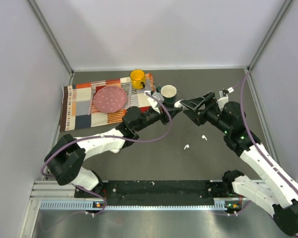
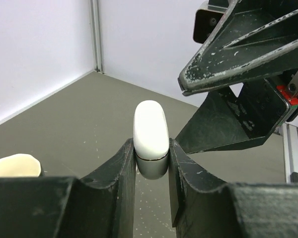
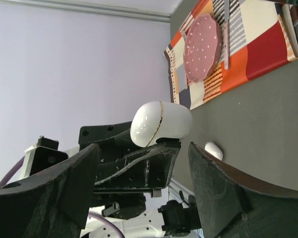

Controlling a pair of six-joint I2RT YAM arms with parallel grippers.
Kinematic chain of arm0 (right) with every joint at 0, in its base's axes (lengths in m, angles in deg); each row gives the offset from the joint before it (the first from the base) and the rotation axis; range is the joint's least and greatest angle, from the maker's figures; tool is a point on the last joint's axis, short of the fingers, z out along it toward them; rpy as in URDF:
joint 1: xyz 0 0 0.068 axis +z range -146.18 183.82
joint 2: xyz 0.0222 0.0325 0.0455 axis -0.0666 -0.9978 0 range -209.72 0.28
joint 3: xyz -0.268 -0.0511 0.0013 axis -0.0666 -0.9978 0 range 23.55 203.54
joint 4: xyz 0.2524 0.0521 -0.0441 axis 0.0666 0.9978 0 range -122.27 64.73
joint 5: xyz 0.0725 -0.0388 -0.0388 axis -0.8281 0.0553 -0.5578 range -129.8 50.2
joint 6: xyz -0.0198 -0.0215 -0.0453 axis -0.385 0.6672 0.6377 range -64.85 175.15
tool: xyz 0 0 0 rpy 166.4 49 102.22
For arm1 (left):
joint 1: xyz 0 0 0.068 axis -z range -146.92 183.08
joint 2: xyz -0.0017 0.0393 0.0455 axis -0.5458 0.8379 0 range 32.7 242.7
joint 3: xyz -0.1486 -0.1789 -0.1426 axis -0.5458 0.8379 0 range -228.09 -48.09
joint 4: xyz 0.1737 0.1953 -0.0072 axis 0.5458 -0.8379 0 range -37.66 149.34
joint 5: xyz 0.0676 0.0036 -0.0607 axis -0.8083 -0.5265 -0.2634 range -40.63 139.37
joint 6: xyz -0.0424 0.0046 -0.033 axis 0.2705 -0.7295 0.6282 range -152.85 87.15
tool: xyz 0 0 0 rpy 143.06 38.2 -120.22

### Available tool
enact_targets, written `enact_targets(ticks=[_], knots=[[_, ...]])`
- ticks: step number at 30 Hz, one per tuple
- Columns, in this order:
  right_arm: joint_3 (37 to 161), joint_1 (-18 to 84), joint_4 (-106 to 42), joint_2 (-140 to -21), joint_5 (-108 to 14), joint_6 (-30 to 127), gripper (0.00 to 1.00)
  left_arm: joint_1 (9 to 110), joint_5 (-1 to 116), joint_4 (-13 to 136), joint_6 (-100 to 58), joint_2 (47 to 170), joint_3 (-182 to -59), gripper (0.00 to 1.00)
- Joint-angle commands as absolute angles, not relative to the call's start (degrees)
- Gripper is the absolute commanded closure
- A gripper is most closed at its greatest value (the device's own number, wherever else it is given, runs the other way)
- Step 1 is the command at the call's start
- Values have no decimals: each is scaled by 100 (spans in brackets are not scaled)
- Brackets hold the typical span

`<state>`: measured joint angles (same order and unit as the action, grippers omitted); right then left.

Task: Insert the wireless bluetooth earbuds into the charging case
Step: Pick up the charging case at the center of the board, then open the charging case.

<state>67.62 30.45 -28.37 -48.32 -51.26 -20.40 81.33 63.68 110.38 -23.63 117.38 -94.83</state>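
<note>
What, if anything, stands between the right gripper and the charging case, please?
Nothing visible does: the right gripper faces the charging case with open jaws, and the left gripper holds the case clamped. The case's lid looks shut, though, so it bars the earbuds lying on the table.

Charging case (image 2: 151, 134) between the left gripper's (image 2: 151, 163) fingers above mid-table (image 1: 213, 163), right gripper (image 1: 185, 107) just right of it, one earbud (image 1: 204, 137) and the other earbud (image 1: 186, 147) apart on the table nearer its near edge, placemat (image 1: 79, 106) in the far-left corner, plate (image 1: 109, 98) and mug (image 1: 137, 78) on it, second mug (image 1: 168, 92) just off its right edge

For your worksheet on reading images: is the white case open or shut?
Shut: the case shows only a thin seam, lid down, pinched in the left gripper.
</note>
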Motion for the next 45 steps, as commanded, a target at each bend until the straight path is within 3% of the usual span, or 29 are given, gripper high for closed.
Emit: enact_targets(ticks=[1, 9, 12, 16, 23, 24, 26, 27, 31, 45], knots=[[7048, 3124, -2963, -4912, -5377, -1859, 29, 7975, 7125, 10996, -2441, 11452, -9476, 100], [7030, 3107, -3104, -5096, -5535, -2070, 29, 7905, 7872, 10935, -2415, 11408, -9581, 100], [6987, 3116, -3157, -5123, -5562, -2140, 34, 7878, 7925, 10961, -2362, 11399, -9573, 100], [6925, 3107, -3192, -5123, -5571, -2228, 51, 7834, 8057, 10996, -2248, 11382, -9599, 100], [6802, 3116, -3394, -5088, -5571, -2351, 71, 7782, 8119, 11049, -2107, 11434, -9634, 100], [6776, 3107, -3438, -5088, -5588, -2404, 73, 7773, 8067, 11084, -2020, 11443, -9625, 90], [6732, 3107, -3499, -5088, -5588, -2500, 81, 7773, 8031, 11180, -1940, 11470, -9608, 82], [6653, 3115, -3543, -5079, -5588, -2666, 82, 7781, 7944, 11320, -1827, 11487, -9582, 68], [6407, 3107, -3964, -5061, -5606, -3080, 86, 7782, 7715, 11899, -1536, 11522, -9380, 51], [6081, 3107, -4572, -4938, -5509, -3749, 87, 7773, 7319, 12930, -1175, 11839, -9046, 47]])
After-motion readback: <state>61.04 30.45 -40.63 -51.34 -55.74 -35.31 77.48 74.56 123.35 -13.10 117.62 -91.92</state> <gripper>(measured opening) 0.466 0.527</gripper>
